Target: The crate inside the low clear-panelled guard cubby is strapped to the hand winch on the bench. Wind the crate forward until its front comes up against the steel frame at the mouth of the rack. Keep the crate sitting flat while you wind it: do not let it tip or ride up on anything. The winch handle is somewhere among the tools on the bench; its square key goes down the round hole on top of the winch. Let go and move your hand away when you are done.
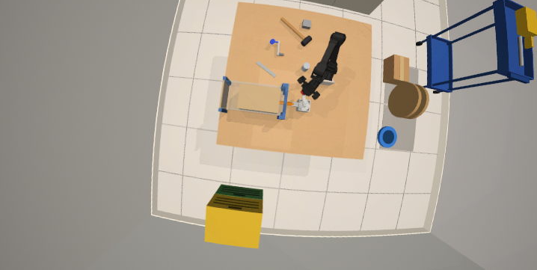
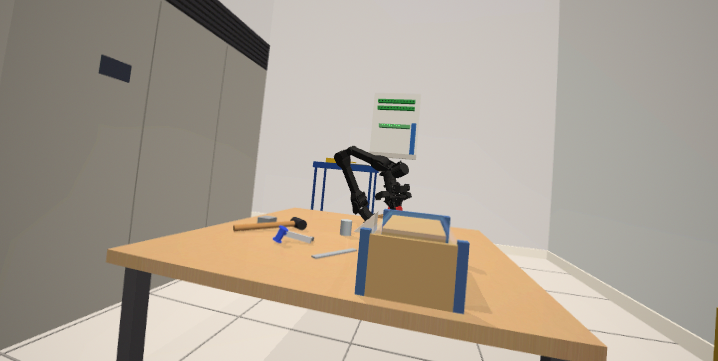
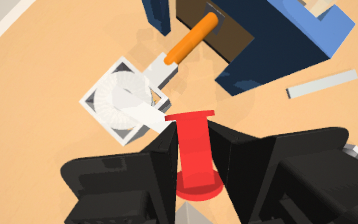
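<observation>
1. So, black parallel-jaw gripper [image 3: 194, 136] clamped on red cylindrical crank knob [image 3: 194, 150]; its grey arm sits in the white square winch [image 3: 122, 97]
2. Tan crate [image 1: 255, 98] inside blue-framed clear cubby [image 1: 284, 88], orange rod [image 3: 190, 37] running to winch
3. Knob looks rigid, smooth, maybe slippery: grip mid-shaft

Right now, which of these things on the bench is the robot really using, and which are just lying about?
In use:
- gripper, shut on the red handle grip
- winch
- orange rod
- crate
- blue rack frame

Lying about:
- hammer
- blue-knobbed crank
- grey block
- flat grey bar
- small cylinder
</observation>
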Tool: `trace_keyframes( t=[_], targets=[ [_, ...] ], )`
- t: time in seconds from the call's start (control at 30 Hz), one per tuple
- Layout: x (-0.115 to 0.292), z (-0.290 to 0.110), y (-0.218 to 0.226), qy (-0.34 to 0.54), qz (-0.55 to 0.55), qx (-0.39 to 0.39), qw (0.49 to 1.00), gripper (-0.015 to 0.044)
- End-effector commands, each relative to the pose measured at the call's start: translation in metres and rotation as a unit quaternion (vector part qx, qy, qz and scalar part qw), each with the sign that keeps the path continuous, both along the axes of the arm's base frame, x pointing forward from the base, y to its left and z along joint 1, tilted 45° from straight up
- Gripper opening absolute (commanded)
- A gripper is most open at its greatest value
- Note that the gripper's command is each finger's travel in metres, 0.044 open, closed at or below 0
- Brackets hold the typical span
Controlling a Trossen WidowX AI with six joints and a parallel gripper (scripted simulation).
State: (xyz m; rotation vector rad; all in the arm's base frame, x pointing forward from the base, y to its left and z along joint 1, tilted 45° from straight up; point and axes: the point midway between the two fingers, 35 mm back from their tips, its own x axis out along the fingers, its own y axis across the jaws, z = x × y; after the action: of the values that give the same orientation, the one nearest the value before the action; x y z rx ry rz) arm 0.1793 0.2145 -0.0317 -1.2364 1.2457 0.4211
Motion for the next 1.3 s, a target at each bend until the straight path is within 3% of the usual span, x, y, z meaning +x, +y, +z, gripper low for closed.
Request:
trace_keyframes(
  t=[0.0,1.27],
  targets=[
    [0.014,-0.002,0.004,-0.014,-0.006,0.005,1.000,0.0000],
    [0.044,-0.017,0.025,-0.015,-0.006,0.005,1.000,0.0000]
  ],
)
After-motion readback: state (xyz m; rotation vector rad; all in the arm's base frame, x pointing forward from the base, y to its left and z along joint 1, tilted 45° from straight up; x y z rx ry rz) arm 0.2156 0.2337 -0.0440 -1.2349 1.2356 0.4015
